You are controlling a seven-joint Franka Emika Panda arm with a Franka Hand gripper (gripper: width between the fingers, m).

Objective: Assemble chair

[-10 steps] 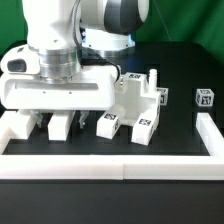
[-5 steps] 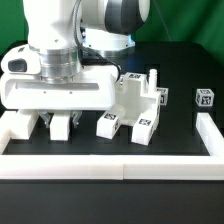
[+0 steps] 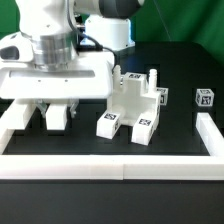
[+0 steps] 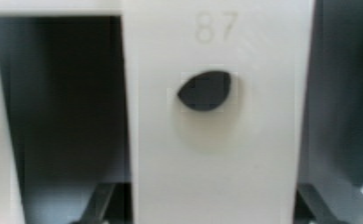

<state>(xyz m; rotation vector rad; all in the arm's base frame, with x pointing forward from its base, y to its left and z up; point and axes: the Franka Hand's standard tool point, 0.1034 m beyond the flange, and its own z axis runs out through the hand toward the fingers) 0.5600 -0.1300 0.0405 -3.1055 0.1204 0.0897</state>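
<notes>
- Arm [image 3: 45,20]: glossy white rounded shells, with a dark grey band at a joint near the top.
- Wrist: grey ring above the wide, boxy white gripper [image 3: 42,117] body.
- Thin black cable [image 3: 86,42] beside the arm.
- Fingertips [image 4: 103,203]: dark, blurred in the wrist view.

Our exterior view stands off the near edge of the table [image 3: 180,125], a little above it, facing across the white border wall [image 3: 110,163] toward the robot arm [image 3: 50,30]. Our wrist view sits very close, blurred, on a white chair piece [image 4: 213,150] with a dark hole [image 4: 203,92]. Both cover the patch under the wrist, at the exterior view's left.
</notes>
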